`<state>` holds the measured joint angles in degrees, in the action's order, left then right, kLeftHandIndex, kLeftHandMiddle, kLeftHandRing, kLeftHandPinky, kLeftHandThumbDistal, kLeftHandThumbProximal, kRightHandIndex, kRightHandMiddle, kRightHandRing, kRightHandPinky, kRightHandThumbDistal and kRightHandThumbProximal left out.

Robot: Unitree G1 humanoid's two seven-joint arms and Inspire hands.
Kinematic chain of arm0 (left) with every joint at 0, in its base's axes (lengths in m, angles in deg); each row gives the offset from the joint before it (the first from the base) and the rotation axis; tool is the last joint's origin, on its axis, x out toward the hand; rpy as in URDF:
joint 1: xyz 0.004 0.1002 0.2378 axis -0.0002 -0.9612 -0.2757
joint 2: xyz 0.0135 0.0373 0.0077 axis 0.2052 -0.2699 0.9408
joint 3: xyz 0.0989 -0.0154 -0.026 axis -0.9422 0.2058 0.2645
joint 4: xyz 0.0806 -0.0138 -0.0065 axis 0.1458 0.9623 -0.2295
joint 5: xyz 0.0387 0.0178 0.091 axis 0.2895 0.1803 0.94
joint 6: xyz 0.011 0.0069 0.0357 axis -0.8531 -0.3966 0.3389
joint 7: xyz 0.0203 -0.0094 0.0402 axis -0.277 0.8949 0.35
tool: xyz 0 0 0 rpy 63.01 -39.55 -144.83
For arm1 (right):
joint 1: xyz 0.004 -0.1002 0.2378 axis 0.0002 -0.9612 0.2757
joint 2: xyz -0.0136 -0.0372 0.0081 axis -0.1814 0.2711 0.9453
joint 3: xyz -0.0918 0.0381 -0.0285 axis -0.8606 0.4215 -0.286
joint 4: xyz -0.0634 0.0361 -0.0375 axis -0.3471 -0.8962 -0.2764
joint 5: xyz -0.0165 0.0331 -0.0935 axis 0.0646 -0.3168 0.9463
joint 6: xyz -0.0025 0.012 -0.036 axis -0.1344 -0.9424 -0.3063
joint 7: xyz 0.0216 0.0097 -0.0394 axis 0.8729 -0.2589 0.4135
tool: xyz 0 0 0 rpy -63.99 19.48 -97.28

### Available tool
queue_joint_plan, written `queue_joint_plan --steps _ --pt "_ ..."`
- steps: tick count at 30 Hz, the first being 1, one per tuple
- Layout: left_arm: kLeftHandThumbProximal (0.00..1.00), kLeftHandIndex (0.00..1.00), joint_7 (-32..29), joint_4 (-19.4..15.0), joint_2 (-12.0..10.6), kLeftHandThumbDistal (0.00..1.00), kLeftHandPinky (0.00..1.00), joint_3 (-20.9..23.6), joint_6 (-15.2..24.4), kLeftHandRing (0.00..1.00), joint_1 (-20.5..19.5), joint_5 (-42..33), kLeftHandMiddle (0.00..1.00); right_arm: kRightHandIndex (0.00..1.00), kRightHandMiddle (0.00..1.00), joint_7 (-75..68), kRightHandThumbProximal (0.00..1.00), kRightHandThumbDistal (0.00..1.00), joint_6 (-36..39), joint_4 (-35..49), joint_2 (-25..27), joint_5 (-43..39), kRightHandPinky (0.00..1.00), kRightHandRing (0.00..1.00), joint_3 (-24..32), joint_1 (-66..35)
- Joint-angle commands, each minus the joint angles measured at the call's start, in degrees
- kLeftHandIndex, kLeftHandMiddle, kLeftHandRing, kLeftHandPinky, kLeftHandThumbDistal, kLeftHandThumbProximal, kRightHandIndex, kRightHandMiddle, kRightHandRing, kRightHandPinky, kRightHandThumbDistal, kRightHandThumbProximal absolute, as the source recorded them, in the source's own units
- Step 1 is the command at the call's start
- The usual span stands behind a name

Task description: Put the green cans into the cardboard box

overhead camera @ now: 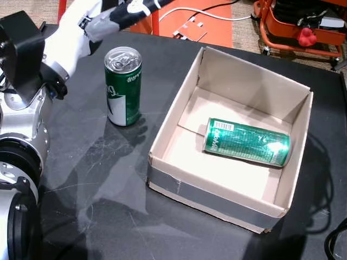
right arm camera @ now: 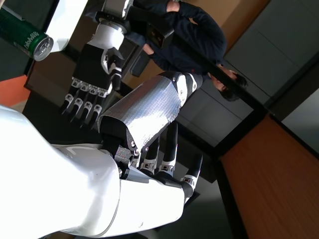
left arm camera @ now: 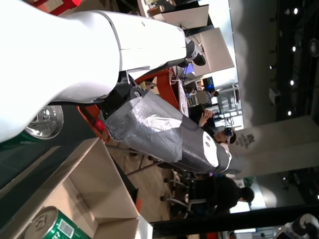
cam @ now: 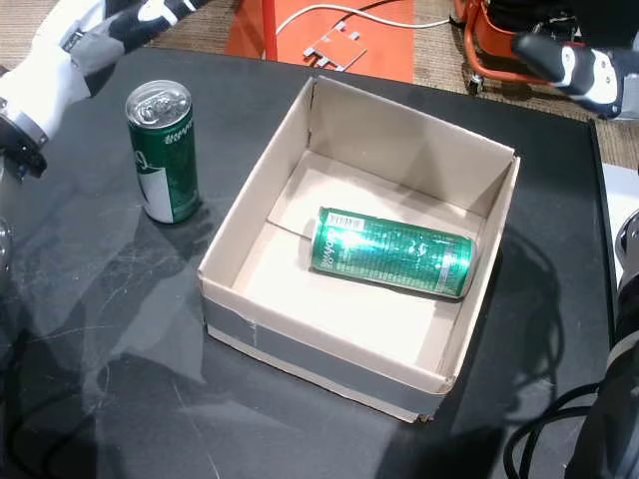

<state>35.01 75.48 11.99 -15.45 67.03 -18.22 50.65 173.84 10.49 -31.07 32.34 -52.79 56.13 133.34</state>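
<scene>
Head views show one green can (overhead camera: 246, 142) lying in the cardboard box (overhead camera: 179, 187); the standing can (overhead camera: 123, 86) needs a firm side grasp. Left hand (left arm camera: 164, 132) fingers unclear; right hand (right arm camera: 149, 129) spread, empty.

Two green cans (overhead camera: 123, 85) (overhead camera: 246, 142), one cardboard box (overhead camera: 217, 201).

Overhead light, fairly bright and even in both head views. Dark table (overhead camera: 97, 179) shows pale smeared reflections and a soft shadow to the right of the cardboard box (overhead camera: 217, 200). Specular glare on the lying can (overhead camera: 246, 142), strongest at its right end; the upright can (overhead camera: 123, 86) has a bright lid (shadow falls right). Left wrist view: white arm shell blown out, background window overexposed, ceiling dark with spot lamps. Right wrist view slightly soft, shell glossy.
</scene>
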Motion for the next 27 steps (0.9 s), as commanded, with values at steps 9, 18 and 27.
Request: queue_joint_plan --steps 9,18,27 --pt "0.53 1.0 4.92 0.19 -1.8 1.0 1.0 -3.66 2.55 1.0 -1.23 4.97 1.0 0.54 0.44 -2.56 0.7 0.95 4.01 0.56 -0.15 -0.11 0.77 0.5 1.44 -1.12" --pt "0.48 1.0 4.65 0.36 -2.65 1.0 1.0 -4.48 2.48 1.0 -1.75 6.57 1.0 0.51 0.41 2.9 0.72 0.88 4.54 -2.86 0.49 -1.66 0.76 0.47 3.91 1.21" --pt "0.52 1.0 9.03 0.62 -1.86 1.0 1.0 -8.02 3.09 1.0 -1.94 10.97 1.0 0.49 0.37 4.54 0.74 0.82 4.0 -3.89 0.78 -2.27 0.77 0.44 4.62 1.41"
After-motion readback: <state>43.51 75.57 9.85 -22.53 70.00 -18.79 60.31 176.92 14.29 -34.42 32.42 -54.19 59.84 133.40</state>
